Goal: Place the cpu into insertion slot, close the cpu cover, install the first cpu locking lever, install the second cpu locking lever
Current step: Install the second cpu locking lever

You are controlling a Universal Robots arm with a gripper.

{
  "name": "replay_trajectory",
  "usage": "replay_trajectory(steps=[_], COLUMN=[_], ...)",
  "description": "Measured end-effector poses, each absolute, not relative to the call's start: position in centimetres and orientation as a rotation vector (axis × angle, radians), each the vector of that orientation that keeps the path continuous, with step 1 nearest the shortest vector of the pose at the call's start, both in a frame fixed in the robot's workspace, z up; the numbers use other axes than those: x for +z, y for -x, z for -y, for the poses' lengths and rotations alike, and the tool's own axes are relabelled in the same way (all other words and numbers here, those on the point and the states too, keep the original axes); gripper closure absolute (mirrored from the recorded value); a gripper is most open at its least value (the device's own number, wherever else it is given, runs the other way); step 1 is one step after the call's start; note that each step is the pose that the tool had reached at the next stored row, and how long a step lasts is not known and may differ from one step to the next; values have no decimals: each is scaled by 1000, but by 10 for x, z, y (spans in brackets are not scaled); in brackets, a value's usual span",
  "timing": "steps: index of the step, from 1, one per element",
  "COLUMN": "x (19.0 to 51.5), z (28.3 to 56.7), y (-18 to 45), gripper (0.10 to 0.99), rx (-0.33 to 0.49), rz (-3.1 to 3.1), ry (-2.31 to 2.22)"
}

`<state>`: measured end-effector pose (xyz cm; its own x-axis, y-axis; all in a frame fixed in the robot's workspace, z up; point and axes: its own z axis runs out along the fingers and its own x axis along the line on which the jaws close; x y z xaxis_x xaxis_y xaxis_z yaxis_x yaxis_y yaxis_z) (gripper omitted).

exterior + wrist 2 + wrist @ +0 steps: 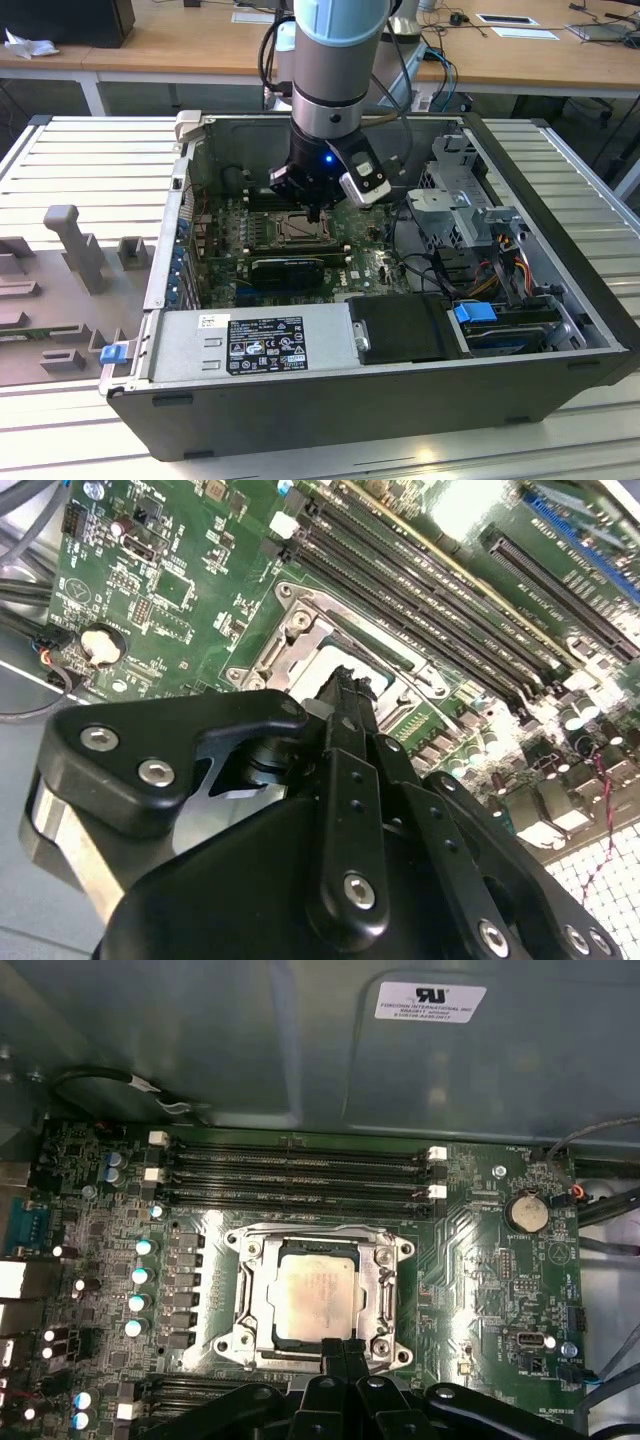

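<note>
cpu [318, 1295]: pale silvery-beige square, seated under cpu cover [372, 1300] | pincer [343, 1352]: narrow, empty

An open black computer case [330, 395] lay on its side on a ribbed grey metal desk [80, 170]. Inside it sat a green motherboard [480, 1260] with long black memory slots [300, 1175] running side by side and a round coin battery [526, 1212] near one edge. A silver power supply [250, 340] with a black label filled the near side of the case, and a blue latch [476, 312] stood just beside the drive bay. Grey foam fixtures [70, 245] rested on the desk at the exterior view's left. Wooden desks [180, 40] stood behind.
</note>
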<state>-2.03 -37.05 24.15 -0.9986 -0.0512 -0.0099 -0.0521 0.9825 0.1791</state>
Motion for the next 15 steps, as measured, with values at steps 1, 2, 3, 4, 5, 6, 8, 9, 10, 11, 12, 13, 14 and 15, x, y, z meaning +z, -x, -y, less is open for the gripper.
replay_trajectory(steps=[1,2,3,4,5,6,8,9,10,11,12,13,14,15], x=[240,240,240,239,239,239,239,239,239,239,239,239,239,239], z=[372,373,374,375,377,378,380,381,383,385,386,386,387,388], y=[20,20,20,20,20,20,21,21,21,21,22,23,24,26], gripper=[980,980,980,980,980,980,980,980,980,980,980,980,980,980], rx=[282,282,282,282,282,282,282,282,282,282,282,283,283,283], rz=[-3123,-3123,-3123,-3123,-3122,-3123,-3123,-3123,-3122,-3122,-3122,-3122,-3122,-3122], ry=[82,82,82,82,82,82,82,82,82,82,82,83,85,86])
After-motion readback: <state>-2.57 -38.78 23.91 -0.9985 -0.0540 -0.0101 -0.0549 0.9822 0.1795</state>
